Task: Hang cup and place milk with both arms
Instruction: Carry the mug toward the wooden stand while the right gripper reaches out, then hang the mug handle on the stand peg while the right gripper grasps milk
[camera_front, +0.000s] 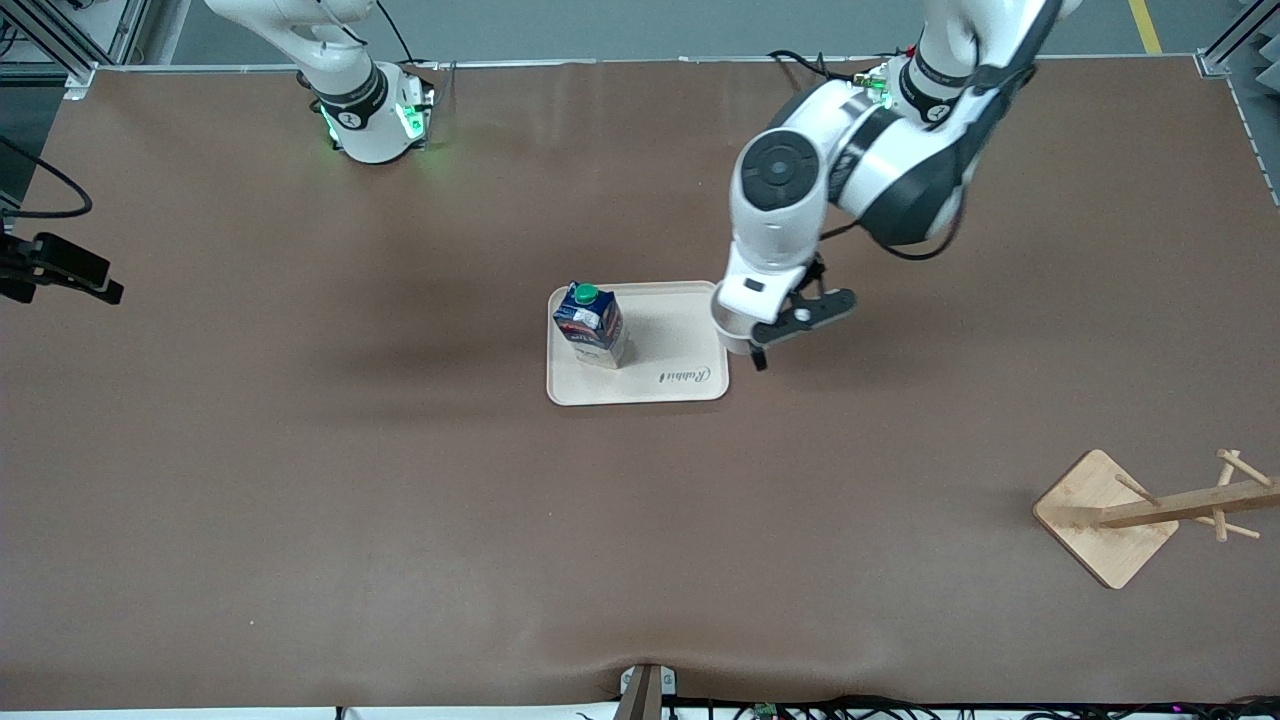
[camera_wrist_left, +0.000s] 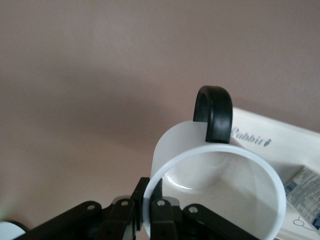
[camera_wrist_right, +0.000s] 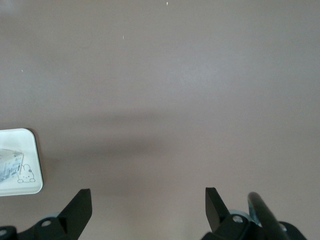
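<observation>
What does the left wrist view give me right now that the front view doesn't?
Left wrist view only: the left gripper's fingers pinch the cup's rim, and the black handle faces away from them. Front view only: the wooden rack lying tipped over at the lower right, the milk's green cap, and the right gripper out of sight. Both show the tray and the carton.

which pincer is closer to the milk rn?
Left. The left pincer grips the cup at the tray edge beside the milk; the right pincer hangs open over bare table.
</observation>
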